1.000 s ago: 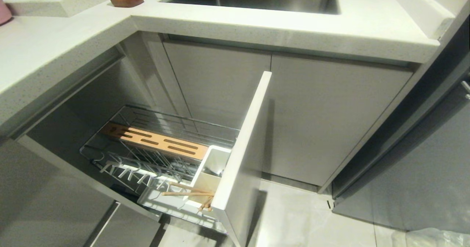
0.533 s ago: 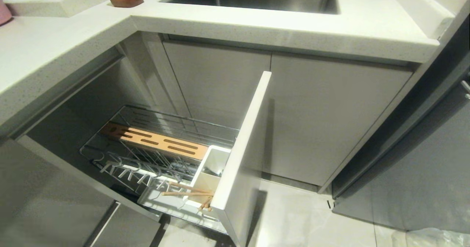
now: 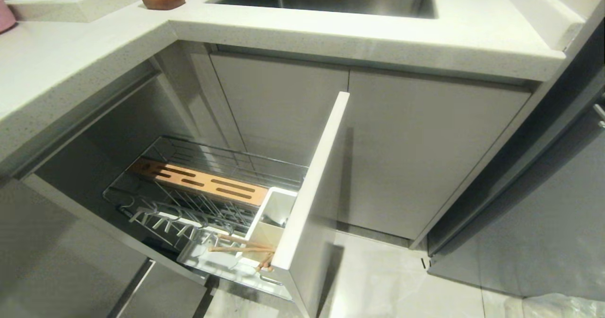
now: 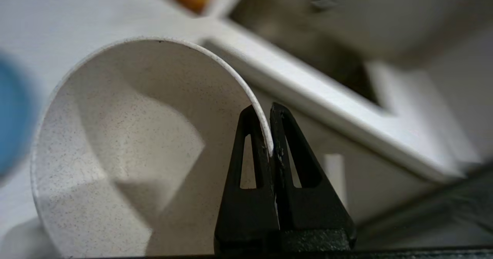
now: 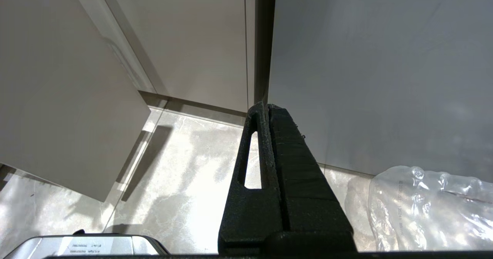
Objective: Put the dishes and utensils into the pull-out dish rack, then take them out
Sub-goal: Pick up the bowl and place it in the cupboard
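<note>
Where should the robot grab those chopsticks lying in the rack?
Best near the tips of the chopsticks that point away from the white box. They lie nearly flat across the rack's front end, with their other ends against the front panel, so a hand should probably come from above and pinch across both sticks.

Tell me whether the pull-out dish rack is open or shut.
Open. The pull-out dish rack is drawn out of the cabinet, its front panel standing clear, with the chopsticks lying across its near end.

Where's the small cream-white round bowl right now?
In the left wrist view, the cream-white round bowl hangs by its rim from the shut left gripper, above the white countertop; the head view misses it.
</note>
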